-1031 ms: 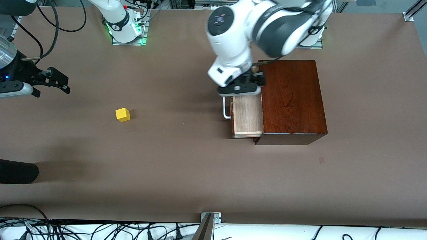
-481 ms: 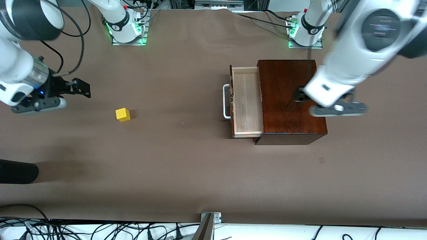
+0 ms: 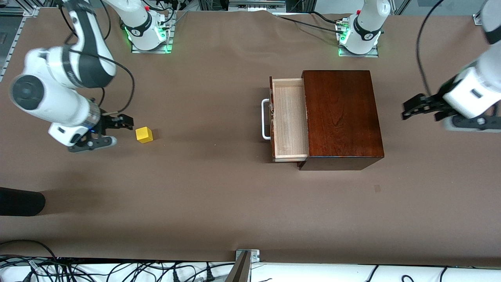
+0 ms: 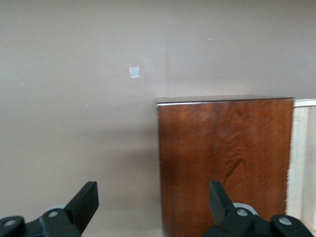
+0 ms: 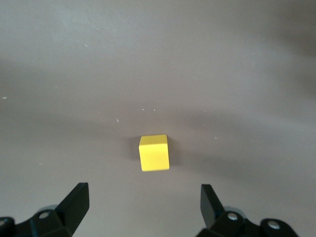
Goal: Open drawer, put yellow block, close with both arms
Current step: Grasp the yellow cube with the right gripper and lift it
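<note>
The yellow block (image 3: 144,134) lies on the brown table toward the right arm's end. My right gripper (image 3: 119,129) hovers high over the table near it, open, and the block (image 5: 154,152) sits a little ahead of the open right gripper (image 5: 143,202). The drawer (image 3: 289,117) stands pulled out of the dark reddish-brown box (image 3: 342,117), showing its pale inside and white handle (image 3: 265,119). My left gripper (image 3: 408,111) is open over bare table at the box's closed end. Ahead of this gripper (image 4: 153,202) are the box top (image 4: 222,163) and a strip of the drawer (image 4: 302,163).
A dark rounded object (image 3: 19,201) pokes in at the table's edge at the right arm's end. A small pale mark (image 3: 377,188) lies on the table nearer the front camera than the box. Cables and a metal bracket (image 3: 244,260) line the table's near edge.
The left arm has swung from the drawer's handle, across the box top, out to the table beside the box. The right gripper has come in toward the yellow block. The drawer stays open.
</note>
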{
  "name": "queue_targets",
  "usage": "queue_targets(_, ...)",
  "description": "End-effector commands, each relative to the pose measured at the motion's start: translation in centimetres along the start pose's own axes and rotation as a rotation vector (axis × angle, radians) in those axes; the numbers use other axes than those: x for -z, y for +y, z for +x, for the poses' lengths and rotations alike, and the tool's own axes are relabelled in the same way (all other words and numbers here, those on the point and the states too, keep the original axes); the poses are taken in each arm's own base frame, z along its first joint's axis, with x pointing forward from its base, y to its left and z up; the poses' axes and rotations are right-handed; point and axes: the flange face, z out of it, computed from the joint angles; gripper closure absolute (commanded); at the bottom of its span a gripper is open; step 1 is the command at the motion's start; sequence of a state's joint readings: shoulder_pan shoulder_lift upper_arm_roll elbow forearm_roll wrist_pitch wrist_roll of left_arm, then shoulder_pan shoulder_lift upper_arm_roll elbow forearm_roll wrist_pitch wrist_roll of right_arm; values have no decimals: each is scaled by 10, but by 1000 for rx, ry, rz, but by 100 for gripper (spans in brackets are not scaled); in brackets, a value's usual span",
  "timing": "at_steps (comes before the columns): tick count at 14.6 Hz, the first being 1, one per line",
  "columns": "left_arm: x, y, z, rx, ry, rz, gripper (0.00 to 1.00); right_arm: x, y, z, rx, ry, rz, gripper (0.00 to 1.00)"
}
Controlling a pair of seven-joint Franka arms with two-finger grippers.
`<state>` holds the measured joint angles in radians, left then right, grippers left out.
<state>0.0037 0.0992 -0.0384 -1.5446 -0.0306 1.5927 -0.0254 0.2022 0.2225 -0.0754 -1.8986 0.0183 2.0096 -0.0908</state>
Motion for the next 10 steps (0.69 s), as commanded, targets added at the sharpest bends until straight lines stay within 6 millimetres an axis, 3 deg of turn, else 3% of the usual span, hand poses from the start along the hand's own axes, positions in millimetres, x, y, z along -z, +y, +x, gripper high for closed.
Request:
queue_targets(1, -4, -7, -25, -9, 16, -17, 0, -46, -1, -15, -6, 20, -9, 0)
queue_targets(3, -7, -12, -32, -4, 67, -3, 0, -83, -1, -27, -7, 35, -11, 0)
queue_targets(5, -6, -13, -43, -12, 60, 45, 0, -108, -2, -34, -9, 36, -11, 0)
queue_targets(10, -2, -6, -38, -23, 37, 52, 0, -148, -1, -35, -14, 28, -15, 0)
